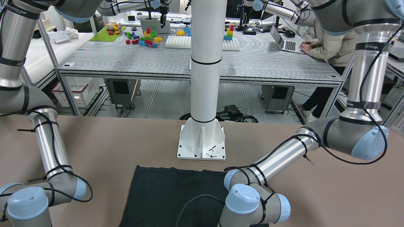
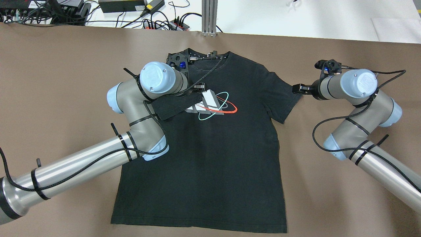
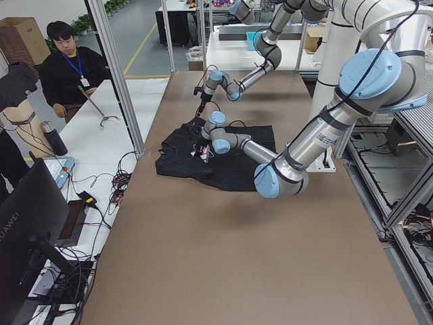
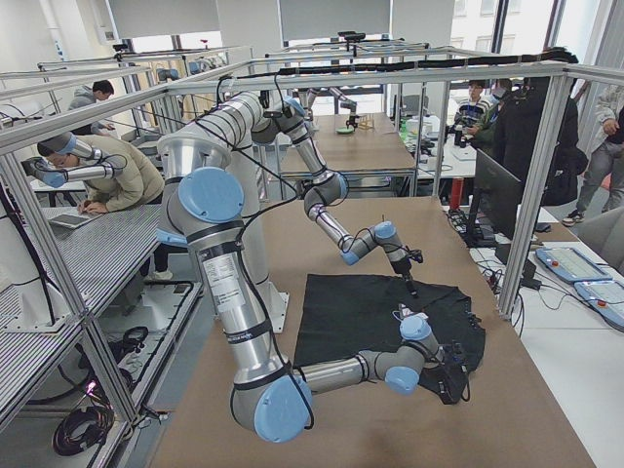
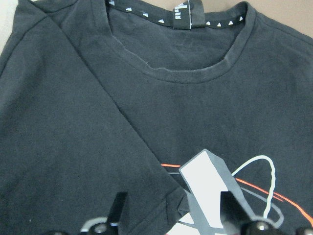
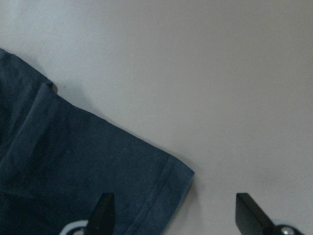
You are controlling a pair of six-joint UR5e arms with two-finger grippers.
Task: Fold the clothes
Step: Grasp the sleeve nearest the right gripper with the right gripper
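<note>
The left gripper (image 5: 172,209) is held spread just above the folded sleeve (image 5: 73,161) and chest print (image 5: 208,183) of the black T-shirt (image 2: 213,158). The right gripper (image 6: 173,201) is likewise held spread, at the hem of the other sleeve (image 6: 98,156). The shirt is laid flat on the brown table (image 2: 329,204).

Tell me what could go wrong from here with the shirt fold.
1. The black short-sleeved T-shirt has one sleeve lying folded loosely over the chest print, between the fingers of the open left gripper. Lifting away carelessly could snag and unfold it.
2. The open right gripper straddles only the hem corner of the other sleeve, with one finger over the bare brown table. Closing there may pinch only a thin edge or miss.
</note>
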